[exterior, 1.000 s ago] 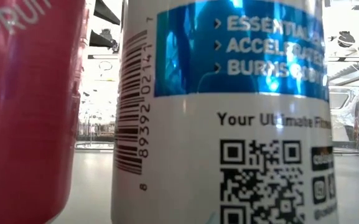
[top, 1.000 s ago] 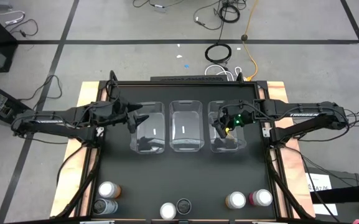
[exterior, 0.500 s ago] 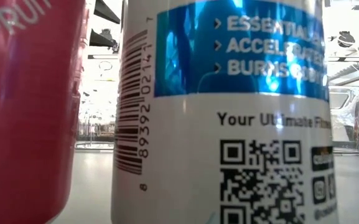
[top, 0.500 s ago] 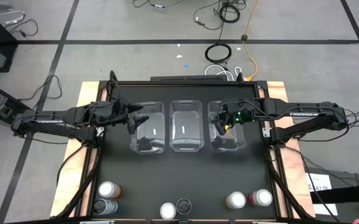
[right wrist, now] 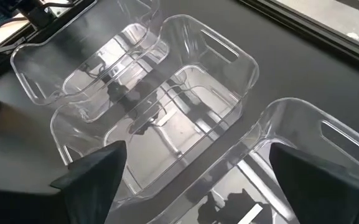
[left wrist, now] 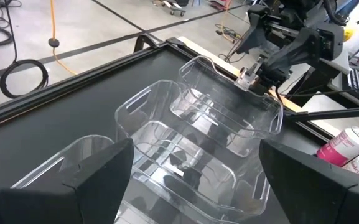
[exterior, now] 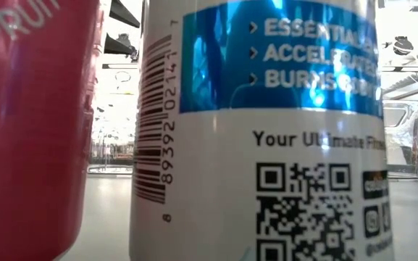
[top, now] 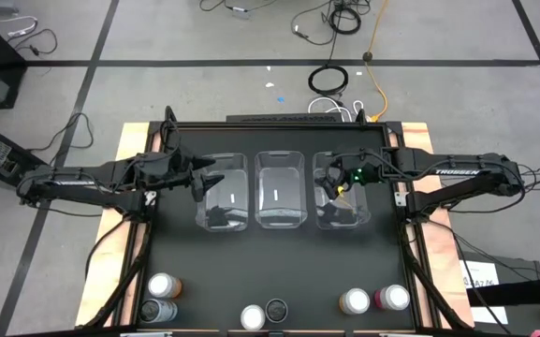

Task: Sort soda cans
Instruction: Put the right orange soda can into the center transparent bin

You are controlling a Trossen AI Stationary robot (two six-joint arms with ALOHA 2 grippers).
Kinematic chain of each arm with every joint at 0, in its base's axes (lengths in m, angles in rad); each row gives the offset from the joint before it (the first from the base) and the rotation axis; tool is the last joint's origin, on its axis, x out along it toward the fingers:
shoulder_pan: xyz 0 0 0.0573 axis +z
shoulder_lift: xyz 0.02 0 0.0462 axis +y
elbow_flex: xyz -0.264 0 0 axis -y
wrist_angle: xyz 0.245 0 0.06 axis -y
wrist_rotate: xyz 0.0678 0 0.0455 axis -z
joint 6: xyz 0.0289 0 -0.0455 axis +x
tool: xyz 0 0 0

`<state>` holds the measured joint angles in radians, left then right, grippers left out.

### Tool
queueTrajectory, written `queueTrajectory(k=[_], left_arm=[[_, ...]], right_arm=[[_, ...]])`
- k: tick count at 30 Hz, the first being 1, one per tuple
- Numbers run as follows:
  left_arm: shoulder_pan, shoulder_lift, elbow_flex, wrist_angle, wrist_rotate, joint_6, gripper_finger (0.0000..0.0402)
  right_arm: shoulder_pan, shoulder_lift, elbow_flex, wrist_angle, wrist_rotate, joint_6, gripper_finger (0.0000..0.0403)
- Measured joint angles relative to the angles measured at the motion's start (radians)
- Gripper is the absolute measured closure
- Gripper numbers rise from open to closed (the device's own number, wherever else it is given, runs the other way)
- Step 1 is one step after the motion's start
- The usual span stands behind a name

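Sorting not begun: all six soda cans [top: 275,310] stand along near desk [top: 279,262] edge, well clear of three empty bins [top: 280,190]. Left tool [top: 202,178] and right tool [top: 329,182] hover over outer bins, fingers apart, holding nothing. Next: reach down to can, grip it.
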<state>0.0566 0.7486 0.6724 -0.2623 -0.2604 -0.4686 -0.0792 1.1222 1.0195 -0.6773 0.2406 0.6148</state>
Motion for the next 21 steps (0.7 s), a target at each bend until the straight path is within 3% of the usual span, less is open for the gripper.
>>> queueTrajectory(k=[9,15,21], left_arm=[[0.0,0.0,0.0,0.0,0.0,0.002,0.0047],[0.0,0.0,0.0,0.0,0.0,0.002,0.0047],[0.0,0.0,0.0,0.0,0.0,0.002,0.0047]], right_arm=[[0.0,0.0,0.0,0.019,-0.011,0.099,0.0019],[-0.003,-0.003,0.0,0.018,-0.01,0.075,0.002],[0.089,0.023,0.075,-0.08,0.066,0.021,0.002]])
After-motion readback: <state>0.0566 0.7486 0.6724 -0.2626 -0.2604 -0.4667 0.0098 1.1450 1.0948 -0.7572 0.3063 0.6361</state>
